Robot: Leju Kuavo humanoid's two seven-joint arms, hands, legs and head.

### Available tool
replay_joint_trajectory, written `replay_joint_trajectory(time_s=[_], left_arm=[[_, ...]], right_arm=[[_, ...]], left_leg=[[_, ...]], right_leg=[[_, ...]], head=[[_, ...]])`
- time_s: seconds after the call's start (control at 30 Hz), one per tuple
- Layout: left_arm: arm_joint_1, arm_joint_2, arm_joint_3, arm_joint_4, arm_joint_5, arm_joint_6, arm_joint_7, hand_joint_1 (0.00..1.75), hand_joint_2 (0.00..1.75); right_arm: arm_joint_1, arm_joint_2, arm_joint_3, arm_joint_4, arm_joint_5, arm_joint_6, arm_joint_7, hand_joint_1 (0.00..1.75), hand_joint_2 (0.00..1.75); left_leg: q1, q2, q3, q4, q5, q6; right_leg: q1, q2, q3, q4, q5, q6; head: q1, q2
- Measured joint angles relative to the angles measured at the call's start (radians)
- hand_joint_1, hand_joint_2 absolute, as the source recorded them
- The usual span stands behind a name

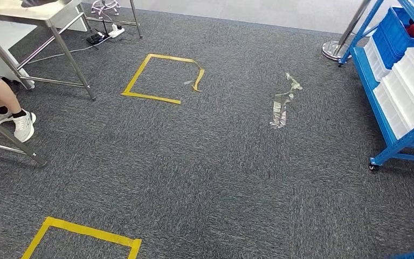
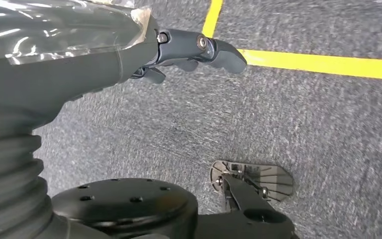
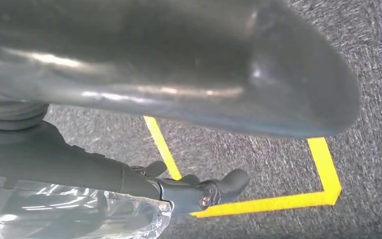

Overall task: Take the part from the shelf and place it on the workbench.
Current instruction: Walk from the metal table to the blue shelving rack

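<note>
the head view looked down on grey carpet (image 1: 221,178) marked with yellow tape squares (image 1: 161,78), with a blue shelf (image 1: 388,124) of white and blue bins (image 1: 409,81) at the right and a metal workbench (image 1: 38,21) at the upper left, where a person's legs (image 1: 5,108) stood beside it. the left hand (image 2: 129,55) hung over the carpet with dark fingers (image 2: 214,50) stretched out and clear plastic film wrapped around it. the right hand (image 3: 179,191) likewise hung above a tape corner with crinkled clear plastic (image 3: 79,214) wrapped around the hand, its grasp unclear, and the part itself could not be made out.
</note>
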Motion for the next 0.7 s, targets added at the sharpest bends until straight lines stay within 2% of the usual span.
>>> replay_joint_trajectory(time_s=[0.07,0.13,0.2,0.27,0.3,0.33,0.37,0.4,0.43,0.47,0.5,0.53,0.57,0.6,0.63,0.7], left_arm=[[-0.001,0.0,0.0,0.0,0.0,0.0,0.0,0.0,1.75],[-0.003,-0.001,0.0,0.0,-0.001,0.0,0.0,0.0,1.75],[-0.002,-0.001,0.0,0.0,-0.001,-0.001,0.0,0.0,1.75],[-0.003,-0.001,0.0,0.0,0.0,-0.003,-0.001,0.0,1.75],[-0.003,0.0,0.0,0.0,0.001,-0.003,-0.002,0.0,1.75],[-0.004,0.0,0.0,0.0,0.002,-0.004,-0.003,0.0,1.75],[-0.004,0.0,0.0,0.0,0.002,-0.004,-0.003,0.0,1.75],[-0.003,0.0,0.0,0.0,0.002,-0.004,-0.003,0.0,1.75],[-0.002,0.0,0.0,0.0,0.003,-0.004,-0.003,0.0,1.75],[-0.001,0.0,0.0,0.0,0.004,-0.004,-0.003,0.0,1.75],[0.0,0.0,0.0,0.0,0.004,-0.004,-0.003,0.0,1.75],[0.0,0.0,0.0,0.0,0.005,-0.004,-0.004,0.0,1.75],[0.0,0.0,0.0,0.0,0.006,-0.004,-0.006,0.0,1.75],[-0.001,0.0,0.0,0.0,0.008,-0.004,-0.008,0.0,1.75],[-0.001,0.0,0.0,0.0,0.009,-0.004,-0.01,0.0,1.75],[-0.001,0.0,0.001,0.0,0.013,-0.005,-0.013,0.0,1.75]], right_arm=[[0.001,0.001,-0.002,0.0,-0.001,0.0,0.0,0.0,0.0],[0.002,0.001,-0.006,0.0,-0.001,0.0,0.0,0.0,0.0],[0.0,0.001,-0.01,-0.001,-0.002,0.0,0.0,0.0,0.0],[0.0,0.001,-0.014,-0.001,-0.002,0.0,-0.001,0.0,0.0],[0.0,0.001,-0.015,-0.001,-0.002,0.0,-0.001,0.0,0.0],[0.001,0.001,-0.015,-0.001,-0.002,0.0,-0.002,0.0,0.0],[0.002,0.001,-0.015,-0.001,-0.001,0.0,-0.002,0.0,0.0],[0.001,0.002,-0.015,-0.001,-0.001,0.001,-0.003,0.0,0.0],[0.001,0.003,-0.015,-0.001,-0.001,0.001,-0.003,0.0,0.0],[0.0,0.004,-0.015,-0.001,-0.001,0.001,-0.004,0.0,0.0],[-0.001,0.004,-0.015,-0.001,0.0,0.001,-0.004,0.0,0.0],[-0.001,0.005,-0.015,-0.002,0.0,0.001,-0.004,0.0,0.0],[0.0,0.005,-0.015,-0.002,0.0,0.001,-0.005,0.0,0.0],[0.002,0.005,-0.015,-0.002,0.0,0.001,-0.005,0.0,0.0],[0.003,0.005,-0.015,-0.002,0.002,0.001,-0.004,0.0,0.0],[0.002,0.006,-0.015,-0.002,0.005,0.001,-0.004,0.0,0.0]], left_leg=[[0.0,0.012,0.007,-0.002,-0.003,-0.01],[0.006,-0.011,0.001,0.019,-0.024,-0.021],[0.01,-0.055,-0.038,0.108,-0.082,-0.028],[0.01,-0.073,-0.102,0.24,-0.14,-0.027],[0.01,-0.075,-0.123,0.28,-0.148,-0.026],[0.01,-0.076,-0.127,0.285,-0.135,-0.025],[0.011,-0.079,-0.112,0.249,-0.104,-0.023],[0.012,-0.09,-0.084,0.187,-0.064,-0.02],[0.012,-0.108,-0.053,0.12,-0.031,-0.017],[0.013,-0.124,-0.03,0.066,-0.011,-0.016],[0.013,-0.135,-0.016,0.033,-0.002,-0.013],[0.01,-0.138,-0.013,0.02,-0.002,-0.011],[0.008,-0.129,-0.012,0.016,-0.002,-0.007],[0.007,-0.12,-0.011,0.011,0.002,0.0],[0.007,-0.112,-0.009,0.005,0.006,0.008],[0.008,-0.089,-0.006,-0.004,0.011,0.018]], right_leg=[[0.001,0.017,-0.002,0.0,0.004,-0.017],[-0.004,0.034,0.0,-0.002,0.008,-0.03],[-0.008,0.05,0.001,-0.004,0.012,-0.042],[-0.003,0.068,-0.001,-0.003,0.013,-0.05],[-0.001,0.078,-0.001,-0.003,0.013,-0.051],[0.001,0.089,0.0,-0.002,0.013,-0.051],[0.001,0.101,0.002,-0.002,0.013,-0.051],[0.001,0.114,0.003,-0.002,0.013,-0.051],[0.004,0.125,0.004,0.0,0.013,-0.05],[0.006,0.135,0.002,0.002,0.012,-0.048],[0.008,0.143,-0.002,0.004,0.013,-0.044],[0.008,0.15,-0.007,0.005,0.014,-0.038],[0.006,0.158,-0.013,0.004,0.016,-0.032],[0.004,0.157,-0.018,0.007,0.016,-0.026],[0.004,0.144,-0.028,0.02,0.009,-0.022],[0.006,0.102,-0.071,0.105,-0.032,-0.025]], head=[[-0.004,0.0],[-0.007,0.0],[-0.011,0.0],[-0.013,0.0],[-0.013,0.0],[-0.013,0.0],[-0.013,0.0],[-0.013,0.0],[-0.014,0.0],[-0.013,0.0],[-0.013,0.0],[-0.013,0.0],[-0.013,0.0],[-0.013,0.0],[-0.013,0.0],[-0.01,0.0]])
